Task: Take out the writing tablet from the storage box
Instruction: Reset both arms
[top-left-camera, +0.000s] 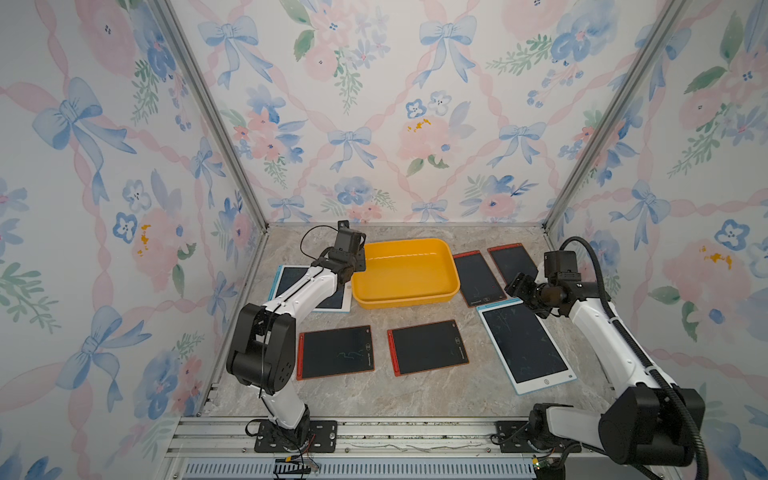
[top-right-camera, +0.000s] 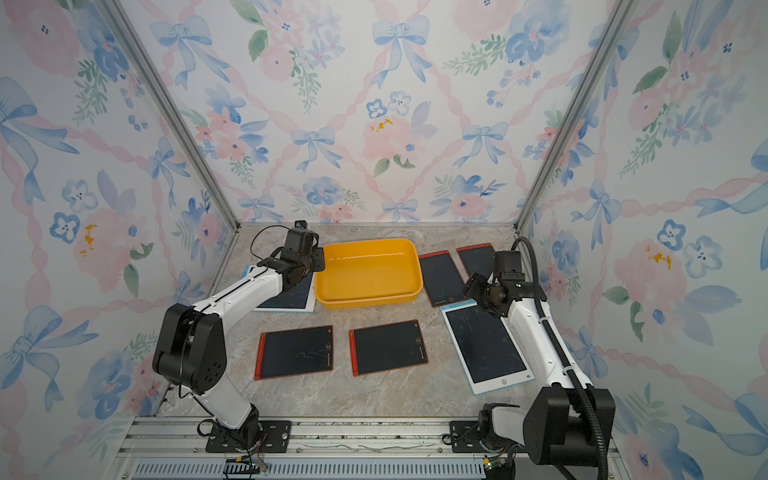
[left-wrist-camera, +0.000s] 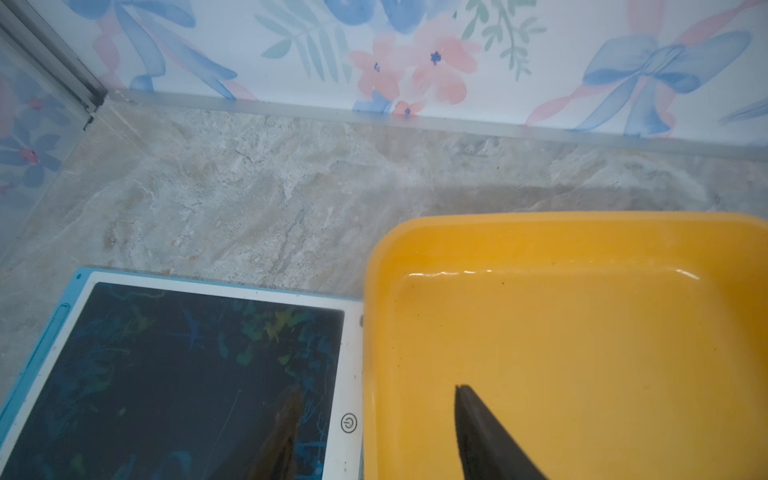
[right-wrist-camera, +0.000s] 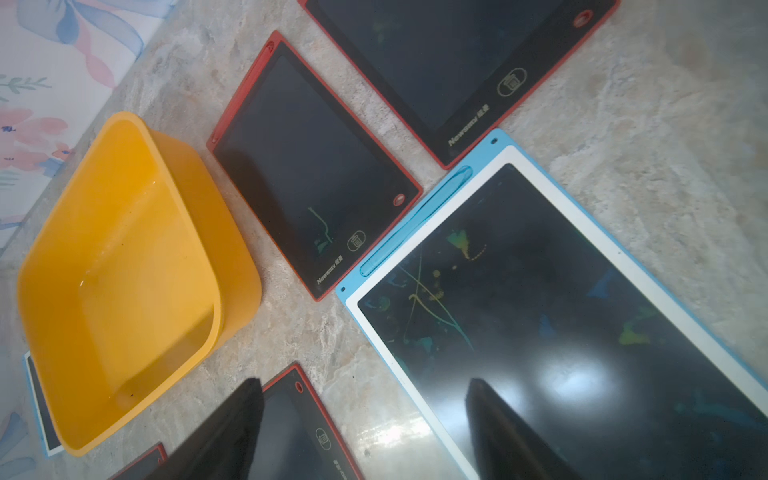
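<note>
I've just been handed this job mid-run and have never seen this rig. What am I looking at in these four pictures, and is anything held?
Two white-and-black robot arms, the left arm and the right arm, stand at the near edge of a marble-patterned table. Two pictures look down from one overhead camera pair; the other two come from a camera on each wrist. The shallow yellow-orange plastic storage box sits at the back, empty. Six writing tablets lie flat on the table: four red-framed tablets and two larger blue-and-white tablets. The left gripper hovers open over the box's edge and the neighbouring blue-and-white tablet; the right gripper hangs open by the other's far end. Neither holds anything.
</note>
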